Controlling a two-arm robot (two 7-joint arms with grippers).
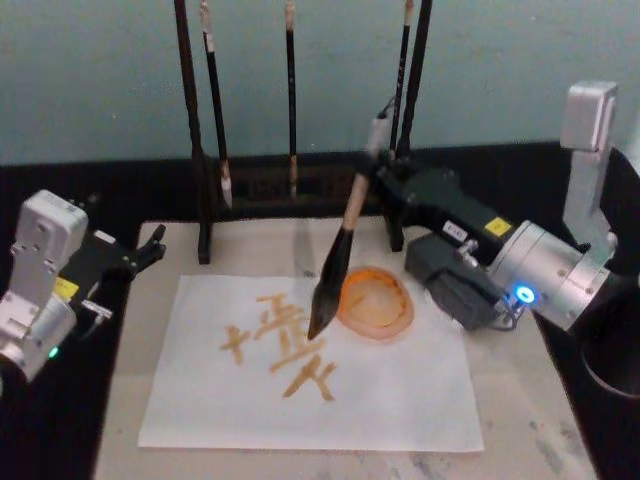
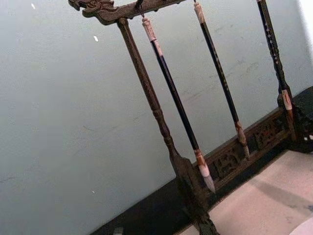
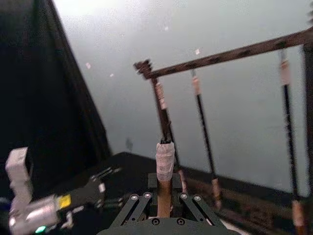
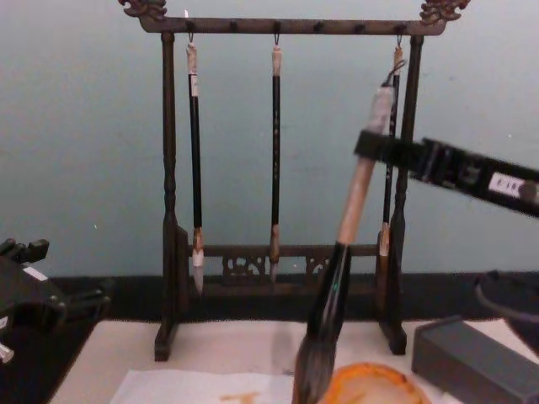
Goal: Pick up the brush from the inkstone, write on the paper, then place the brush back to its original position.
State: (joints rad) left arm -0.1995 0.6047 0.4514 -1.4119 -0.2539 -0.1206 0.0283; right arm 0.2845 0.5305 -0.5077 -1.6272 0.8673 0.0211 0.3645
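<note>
1. Over the paper (image 1: pixel 400 400), just left of the inkstone (image 1: pixel 375 300), my right gripper (image 1: pixel 376 165) is clamping the brush (image 1: pixel 337 262) by its upper handle, so the bristles are hanging low for writing.
2. Its long axis is leaning steeply: the bristles are pointing down and leftward, the cord end up toward the rack (image 1: pixel 195 150).
3. My left gripper (image 1: pixel 150 245) is idling left of the mat (image 1: pixel 125 380).

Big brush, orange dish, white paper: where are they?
brush (image 1: pixel 338 258): head view, on its black ferrule.
inkstone (image 1: pixel 380 305): head view, on its stained centre.
paper (image 1: pixel 400 395): head view, on a bare lower part.
</note>
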